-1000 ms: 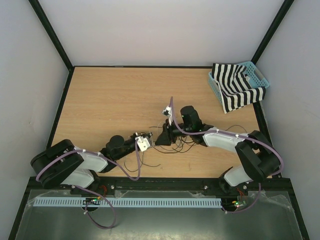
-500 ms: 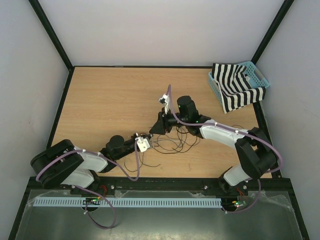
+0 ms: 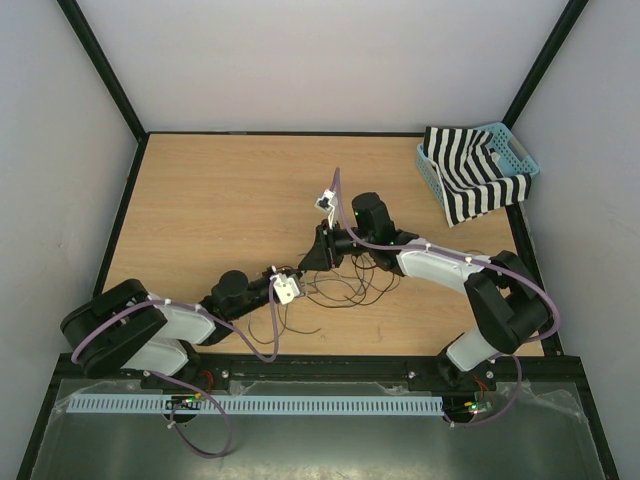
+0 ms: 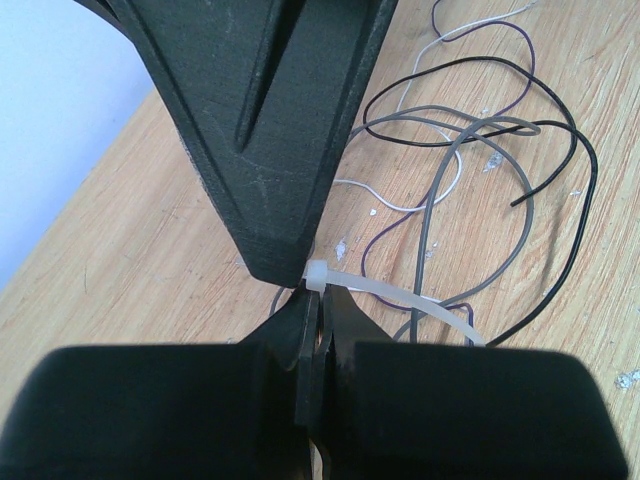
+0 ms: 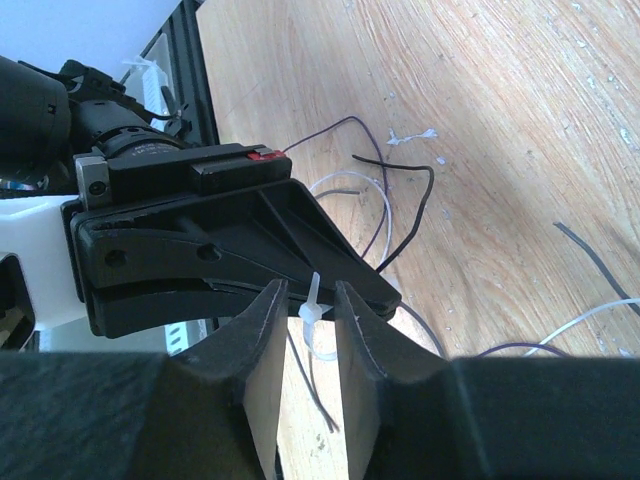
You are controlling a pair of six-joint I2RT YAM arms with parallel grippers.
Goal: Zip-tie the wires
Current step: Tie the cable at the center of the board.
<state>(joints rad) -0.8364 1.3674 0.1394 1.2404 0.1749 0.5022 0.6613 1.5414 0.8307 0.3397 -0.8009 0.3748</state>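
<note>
1. Nearest the front edge of the table (image 3: 220, 200), the left gripper (image 4: 318, 330) sits low and hasn't budged over the last second. It's pinched tight on the zip tie (image 4: 400, 298), right next to the tie's little white head.

2. Just beside it, toward the right, the wires (image 3: 340, 288) lie loose on the table in floppy loops. A second ago the other gripper hid a little more of that pile from above, and now more of the loops are showing. The tie's strap runs out across a couple of grey strands. Whether it actually goes around them, no way to tell from here.

3. The main change is the right gripper (image 5: 310, 295). It has moved a little, up and back toward the left, and it now meets the left one nearly tip to tip. Its fingers (image 5: 240, 350) stand apart with the tie's end poking up in the gap, not clamped on it yet. Looks like a setup for grabbing that end and cinching. The bunch is still loose, so the job seems only partway there.

4. Way off in the far right corner sits the blue basket (image 3: 521, 152), same as before. A black-and-white striped cloth (image 3: 465, 180) is stuffed in it and spills over the front rim. Anything under the cloth is hidden.
</note>
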